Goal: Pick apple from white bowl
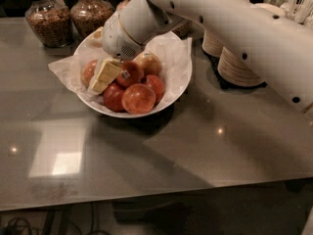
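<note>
The white bowl (182, 80), lined with crinkled white paper, stands on the grey table and holds several apples. A large mottled red-orange apple (138, 98) lies at the front. A red apple with a sticker (129, 72) and a paler yellowish apple (149, 61) lie behind it. My gripper (104, 75) reaches down into the left side of the bowl from my white arm (230, 23). It sits between the sticker apple and a red-orange apple (87, 72) at the left rim, which it partly hides. No apple is lifted.
Two glass jars of granola (44, 18) (90, 13) stand behind the bowl at the back left. Stacks of beige disposable bowls (239, 65) stand right of the bowl under my arm. The table's front edge (156, 195) runs across the lower part of the view.
</note>
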`<act>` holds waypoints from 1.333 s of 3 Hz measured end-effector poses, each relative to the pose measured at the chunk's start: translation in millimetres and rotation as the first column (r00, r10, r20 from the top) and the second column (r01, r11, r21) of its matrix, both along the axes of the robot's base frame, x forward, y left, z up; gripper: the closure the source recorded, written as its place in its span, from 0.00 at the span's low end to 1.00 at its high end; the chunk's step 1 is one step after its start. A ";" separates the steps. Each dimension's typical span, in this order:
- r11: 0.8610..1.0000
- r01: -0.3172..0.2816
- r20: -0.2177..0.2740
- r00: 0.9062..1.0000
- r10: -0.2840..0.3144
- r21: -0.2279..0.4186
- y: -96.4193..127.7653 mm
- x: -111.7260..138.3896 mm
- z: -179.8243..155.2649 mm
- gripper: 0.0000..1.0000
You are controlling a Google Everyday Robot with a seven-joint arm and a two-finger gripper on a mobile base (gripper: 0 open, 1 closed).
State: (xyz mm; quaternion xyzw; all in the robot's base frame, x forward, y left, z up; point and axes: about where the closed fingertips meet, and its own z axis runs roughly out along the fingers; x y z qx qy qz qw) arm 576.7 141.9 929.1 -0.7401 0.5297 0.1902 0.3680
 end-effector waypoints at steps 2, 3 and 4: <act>0.999 0.043 -0.009 0.999 -0.043 -0.023 -4.6 -3.7 -12.8 0.23; 0.997 0.074 -0.026 0.997 -0.075 -0.036 -12.4 -9.3 -22.5 0.25; 0.998 0.060 -0.015 0.998 -0.060 -0.032 -4.5 0.2 -22.3 0.28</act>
